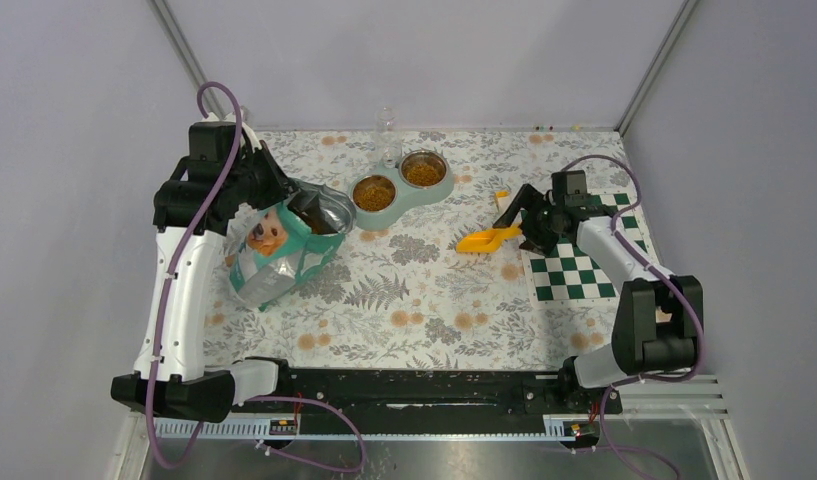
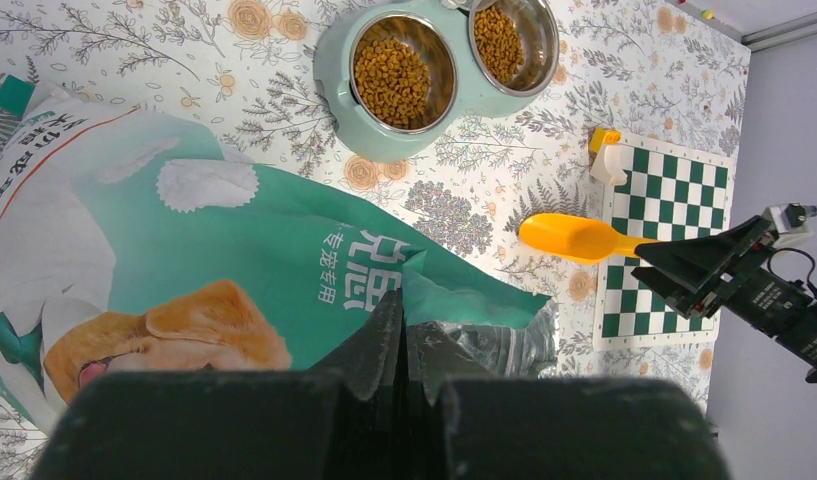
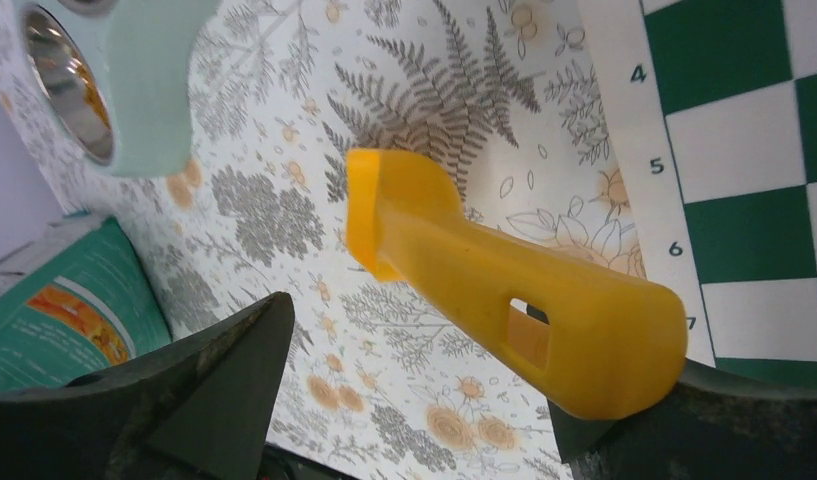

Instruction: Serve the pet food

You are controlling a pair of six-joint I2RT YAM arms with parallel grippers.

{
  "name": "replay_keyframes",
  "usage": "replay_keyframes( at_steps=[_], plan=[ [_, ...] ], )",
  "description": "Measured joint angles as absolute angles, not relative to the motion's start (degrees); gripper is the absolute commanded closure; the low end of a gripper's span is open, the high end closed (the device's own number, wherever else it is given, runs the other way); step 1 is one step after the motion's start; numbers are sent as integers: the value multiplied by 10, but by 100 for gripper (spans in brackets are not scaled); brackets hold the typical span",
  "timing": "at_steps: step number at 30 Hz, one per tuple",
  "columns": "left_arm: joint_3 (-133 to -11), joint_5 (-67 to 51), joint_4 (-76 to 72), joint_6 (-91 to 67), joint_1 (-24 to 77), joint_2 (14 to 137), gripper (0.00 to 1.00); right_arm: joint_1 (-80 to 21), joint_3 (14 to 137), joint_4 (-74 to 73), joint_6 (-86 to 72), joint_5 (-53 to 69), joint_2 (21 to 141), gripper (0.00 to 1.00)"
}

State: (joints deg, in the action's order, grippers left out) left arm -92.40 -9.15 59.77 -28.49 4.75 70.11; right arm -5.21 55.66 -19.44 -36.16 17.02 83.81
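The pet food (image 1: 374, 193) (image 2: 392, 78) fills both steel bowls of the mint double feeder (image 1: 401, 203) (image 2: 334, 70) at the back middle. The teal-and-white dog bag (image 1: 279, 255) (image 2: 184, 220) stands open at the left. My left gripper (image 1: 292, 203) (image 2: 405, 335) is shut on the bag's top edge. The orange scoop (image 1: 487, 239) (image 2: 574, 237) (image 3: 504, 290) lies on the floral cloth, empty bowl up. My right gripper (image 1: 522, 226) (image 3: 424, 390) is open around the scoop's handle end, which rests against the right finger.
A green-and-white chequered mat (image 1: 574, 268) (image 3: 744, 200) lies under the right arm. A small yellow-and-white piece (image 1: 501, 197) (image 2: 605, 156) sits by the mat's far corner. A clear bottle (image 1: 387, 135) stands behind the feeder.
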Motion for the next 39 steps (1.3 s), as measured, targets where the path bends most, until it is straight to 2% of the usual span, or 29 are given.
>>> replay_keyframes(
  at_steps=[12,21,28,34,39],
  plan=[
    [-915,-101,593,-285,48,697,100,-84,641,-305,-250,204,935,6],
    [-913,-102,591,-285,48,695,100,-92,687,-364,-186,252,917,5],
    [-913,-102,591,-285,48,695,100,-92,703,-332,-203,323,835,5],
    [-913,-102,591,-285,48,694,100,-92,714,-291,-231,382,811,7],
    [-913,-101,591,-285,48,693,100,-117,686,-197,-279,462,781,7]
  ],
)
